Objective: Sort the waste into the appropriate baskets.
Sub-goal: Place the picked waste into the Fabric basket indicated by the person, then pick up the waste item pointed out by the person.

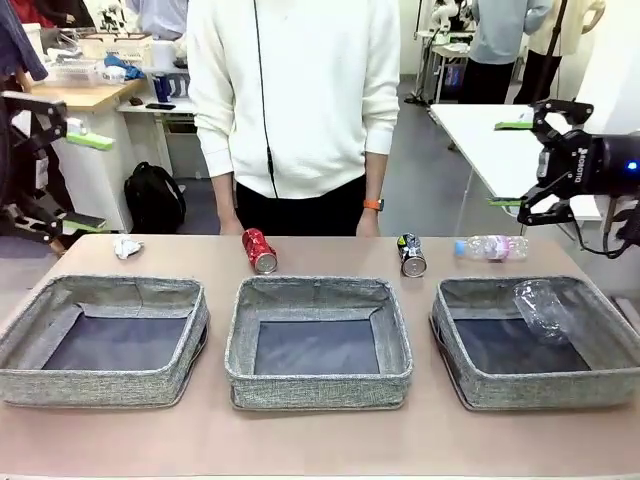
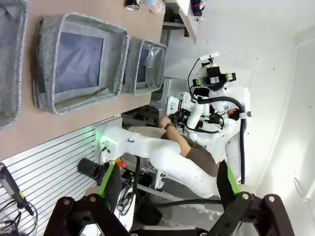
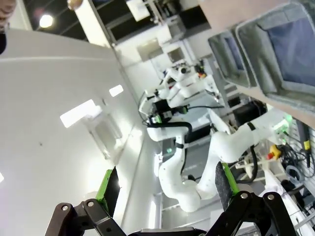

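Observation:
Three grey baskets stand in a row: left (image 1: 100, 388), middle (image 1: 318, 388), right (image 1: 545, 388). A crushed clear bottle (image 1: 542, 310) lies in the right basket. Behind the baskets on the table lie a white paper wad (image 1: 127, 247), a crushed red can (image 1: 259, 250), a crushed dark can (image 1: 411, 255) and a clear bottle (image 1: 490, 247). My left gripper (image 1: 85, 180) hangs open, raised off the table's left end. Raised above the far right, my right gripper (image 1: 512, 163) is open too. Both hold nothing, as the left wrist view (image 2: 168, 182) and right wrist view (image 3: 166, 189) show.
A person in a white sweater (image 1: 295, 90) stands at the far edge, hands down by the table. A white table (image 1: 490, 140) stands behind at the right. The left wrist view looks down on the middle basket (image 2: 49, 54) and right basket (image 2: 129, 69).

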`<action>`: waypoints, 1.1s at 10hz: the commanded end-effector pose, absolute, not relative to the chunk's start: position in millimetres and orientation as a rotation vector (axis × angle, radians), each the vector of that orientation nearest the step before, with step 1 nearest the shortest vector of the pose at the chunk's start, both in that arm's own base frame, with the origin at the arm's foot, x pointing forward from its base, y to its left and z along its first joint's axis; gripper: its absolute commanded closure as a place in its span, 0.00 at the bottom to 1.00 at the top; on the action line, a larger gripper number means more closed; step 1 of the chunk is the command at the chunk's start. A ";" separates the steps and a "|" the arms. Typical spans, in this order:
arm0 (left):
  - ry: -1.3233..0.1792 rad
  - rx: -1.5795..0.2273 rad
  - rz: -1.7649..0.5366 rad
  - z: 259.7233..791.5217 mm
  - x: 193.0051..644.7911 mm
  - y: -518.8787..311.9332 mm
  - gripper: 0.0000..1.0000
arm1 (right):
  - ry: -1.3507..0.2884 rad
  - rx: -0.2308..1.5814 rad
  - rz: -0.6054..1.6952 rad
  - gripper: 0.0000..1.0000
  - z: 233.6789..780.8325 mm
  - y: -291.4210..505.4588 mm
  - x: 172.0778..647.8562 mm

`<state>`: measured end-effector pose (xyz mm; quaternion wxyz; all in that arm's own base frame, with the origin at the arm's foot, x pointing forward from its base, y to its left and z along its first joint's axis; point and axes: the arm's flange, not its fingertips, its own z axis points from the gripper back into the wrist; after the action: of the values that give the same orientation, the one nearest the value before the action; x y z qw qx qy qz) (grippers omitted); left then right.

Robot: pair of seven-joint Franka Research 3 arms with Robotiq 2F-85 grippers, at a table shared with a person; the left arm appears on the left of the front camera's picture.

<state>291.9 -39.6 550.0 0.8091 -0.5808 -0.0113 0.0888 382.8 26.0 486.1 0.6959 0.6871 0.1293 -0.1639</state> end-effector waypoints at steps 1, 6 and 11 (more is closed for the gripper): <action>-0.008 -1.238 0.208 560.6 303.4 -44.6 0.00 | 0.289 1.535 -0.339 0.00 482.4 32.5 384.6; -0.008 -1.238 0.208 560.6 303.4 -44.6 0.00 | 0.289 1.535 -0.339 0.00 482.4 32.5 384.6; -0.008 -1.238 0.208 560.6 303.4 -44.6 0.00 | 0.289 1.535 -0.339 0.00 482.4 32.5 384.6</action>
<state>304.8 -44.5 558.4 0.8149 -0.5721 -0.0056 0.0931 383.5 32.7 482.5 0.6977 0.6844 0.1374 -0.1610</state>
